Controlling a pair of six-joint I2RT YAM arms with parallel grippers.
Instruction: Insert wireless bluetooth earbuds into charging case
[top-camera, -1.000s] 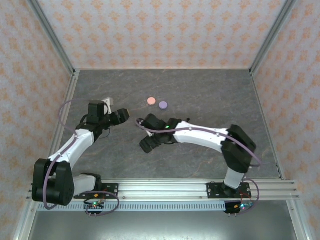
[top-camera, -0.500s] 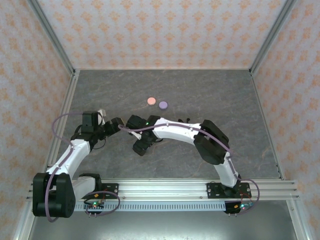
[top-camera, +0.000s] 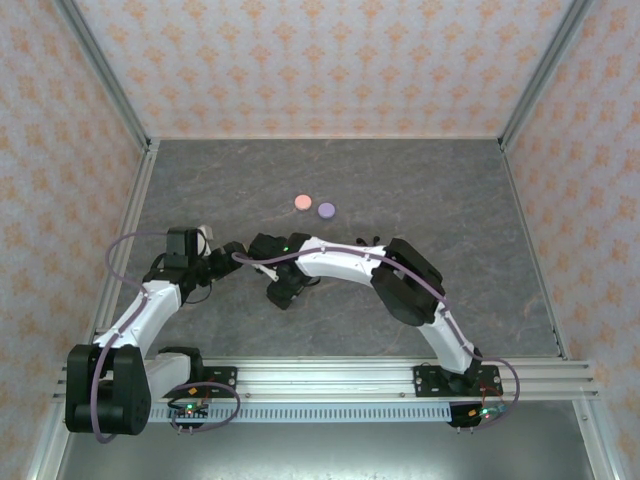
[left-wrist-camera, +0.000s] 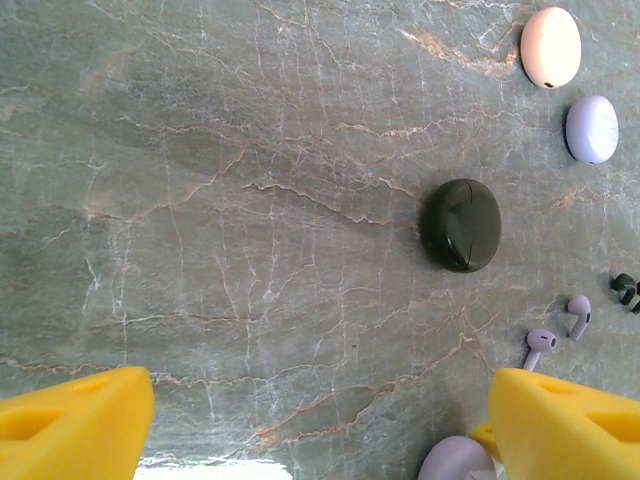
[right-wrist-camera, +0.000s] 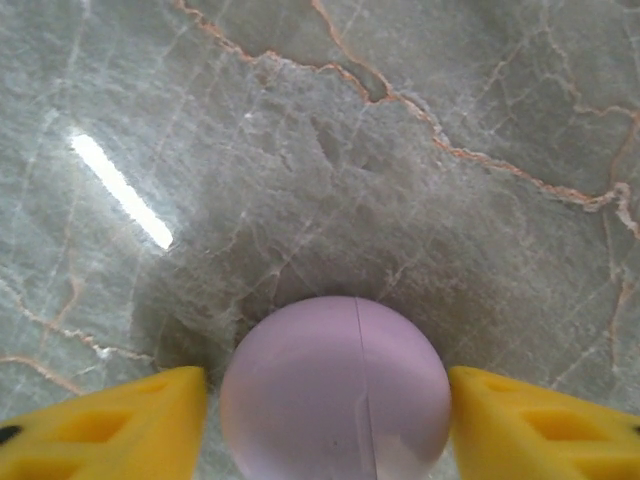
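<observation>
While the right gripper (right-wrist-camera: 325, 405) hangs low over the grey marbled table (right-wrist-camera: 330, 150), its yellow fingers (right-wrist-camera: 100, 425) stand apart on either side of a closed lilac case (right-wrist-camera: 335, 385) at the bottom centre of the right wrist view. One finger is right at the case's edge and the other a sliver away, so I cannot tell whether they press it. The left gripper (left-wrist-camera: 320, 400) is also spread wide, with nothing between its jaws but bare table. In the lower right of the left wrist view lie a lilac earbud (left-wrist-camera: 578, 315) and, just beside it, a second lilac earbud (left-wrist-camera: 538, 345). Black earbuds (left-wrist-camera: 625, 290) sit at the right edge, partly cut off. A closed black case (left-wrist-camera: 460, 224) rests right of centre, well apart from a pink case (left-wrist-camera: 550, 47) and another lilac case (left-wrist-camera: 591, 128) in the upper right corner.
</observation>
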